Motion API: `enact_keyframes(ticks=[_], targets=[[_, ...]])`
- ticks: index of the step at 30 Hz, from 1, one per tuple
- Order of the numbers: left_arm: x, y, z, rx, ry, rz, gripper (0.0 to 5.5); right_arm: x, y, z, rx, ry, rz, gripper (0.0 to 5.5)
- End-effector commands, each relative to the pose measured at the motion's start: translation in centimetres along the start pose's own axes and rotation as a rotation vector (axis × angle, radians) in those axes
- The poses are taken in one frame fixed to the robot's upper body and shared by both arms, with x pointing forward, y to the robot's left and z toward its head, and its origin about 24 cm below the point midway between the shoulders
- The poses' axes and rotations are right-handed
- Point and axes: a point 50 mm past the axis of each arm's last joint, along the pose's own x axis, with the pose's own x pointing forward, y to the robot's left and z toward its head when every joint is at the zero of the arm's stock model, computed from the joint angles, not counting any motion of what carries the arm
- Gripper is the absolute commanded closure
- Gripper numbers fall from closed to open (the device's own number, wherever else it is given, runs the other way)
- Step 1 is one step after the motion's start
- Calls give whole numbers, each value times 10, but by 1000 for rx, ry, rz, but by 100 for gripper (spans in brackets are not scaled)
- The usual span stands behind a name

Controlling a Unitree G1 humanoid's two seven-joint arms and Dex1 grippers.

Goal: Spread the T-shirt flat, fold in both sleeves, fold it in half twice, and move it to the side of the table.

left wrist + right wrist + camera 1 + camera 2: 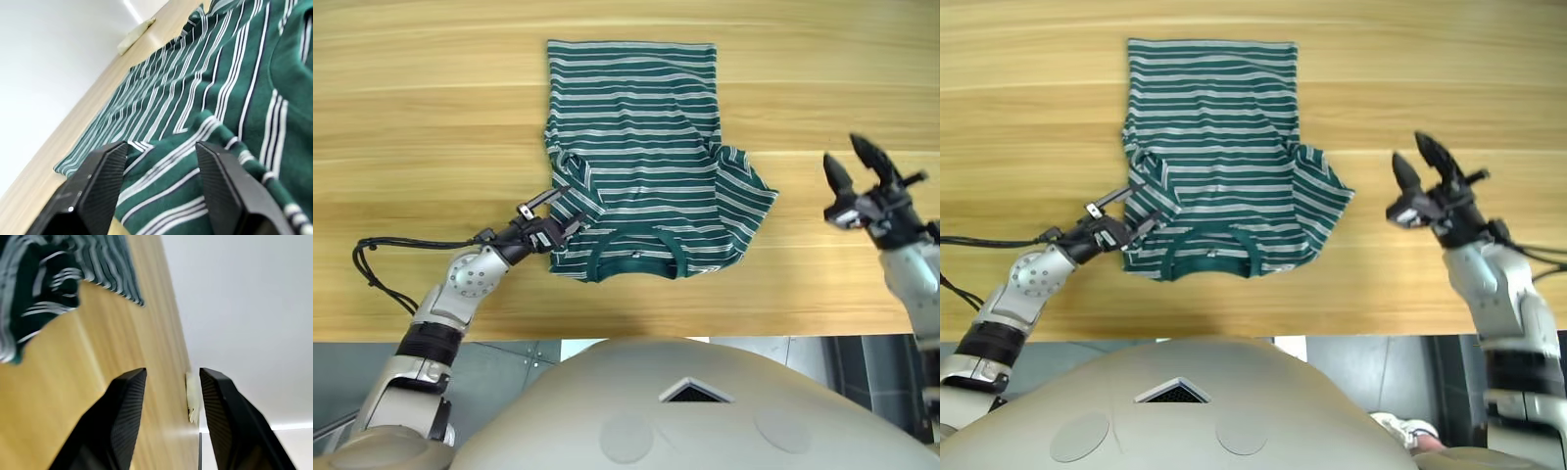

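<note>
Your left end effector (558, 215) sits at the near left corner of the T-shirt (636, 137). Its fingers (98, 181) are spread wide, with a ridge of striped cloth lying between them, not pinched. Your right end effector (855, 168) is likewise spread open, held over bare counter (431, 117) to the right of the shirt and apart from it. The green, white-striped T-shirt lies mid-counter, collar toward you and hem on the far side. Its left sleeve looks turned in over the body, and its right sleeve bunches out sideways.
</note>
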Motion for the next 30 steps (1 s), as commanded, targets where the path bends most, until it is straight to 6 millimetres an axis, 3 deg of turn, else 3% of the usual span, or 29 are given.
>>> enact_keyframes(ticks=[1,3,5,13,18,30], targets=[[13,22,37,21,-224,14,292,-27,38,31,85,8,222,348],[15,22,39,22,-239,-6,292,-25,63,45,140,-32,339,348],[15,21,40,22,-241,-8,292,-18,72,42,119,-33,400,348],[14,8,51,-15,-286,39,292,16,60,17,-4,-43,418,348],[16,3,53,-36,-297,62,292,26,53,4,-80,-44,444,348],[19,-5,47,-61,-277,77,292,41,68,3,-86,-86,483,348]])
